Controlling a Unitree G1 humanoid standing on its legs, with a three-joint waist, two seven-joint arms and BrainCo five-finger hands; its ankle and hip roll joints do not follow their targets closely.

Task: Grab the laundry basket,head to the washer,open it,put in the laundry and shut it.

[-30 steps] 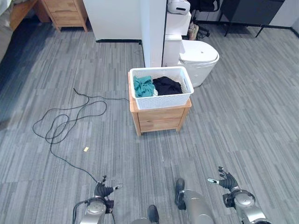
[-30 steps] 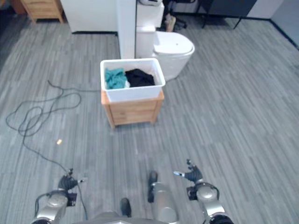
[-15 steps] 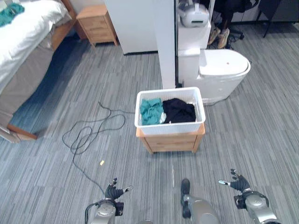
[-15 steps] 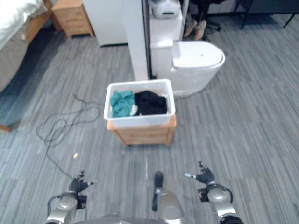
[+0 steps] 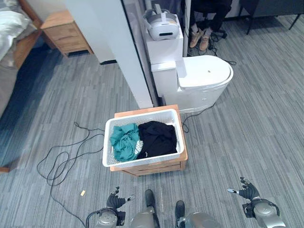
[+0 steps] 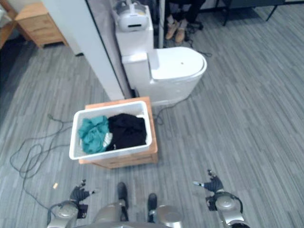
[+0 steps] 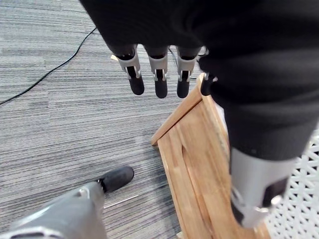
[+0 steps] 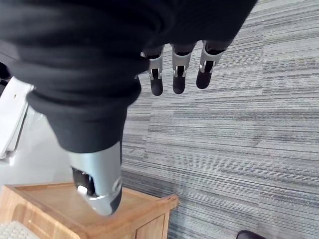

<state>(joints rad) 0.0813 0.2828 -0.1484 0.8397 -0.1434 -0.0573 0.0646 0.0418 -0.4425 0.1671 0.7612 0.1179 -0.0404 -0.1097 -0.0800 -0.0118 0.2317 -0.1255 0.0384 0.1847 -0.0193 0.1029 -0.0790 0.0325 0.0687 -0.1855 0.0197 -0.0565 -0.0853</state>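
Hovering low and near, the left hand (image 5: 115, 199) and right hand (image 5: 246, 188) hang with fingers relaxed, holding nothing, flanking the white laundry basket (image 5: 141, 159) that waits beyond on its wooden nightstand (image 5: 156, 167), clothes inside, ready for grabbing.

Open floor (image 5: 247, 142) flanks the basket (image 5: 142, 160) (toilet (image 5: 199, 80) behind) — unobstructed.

We see the laundry basket (image 5: 142, 142) on a wooden stand (image 5: 156, 167), clothes (image 5: 142, 138) inside it. Behind it stands a toilet (image 5: 194, 80); a cable (image 5: 61, 156) lies left, a nightstand (image 5: 66, 32) far left.
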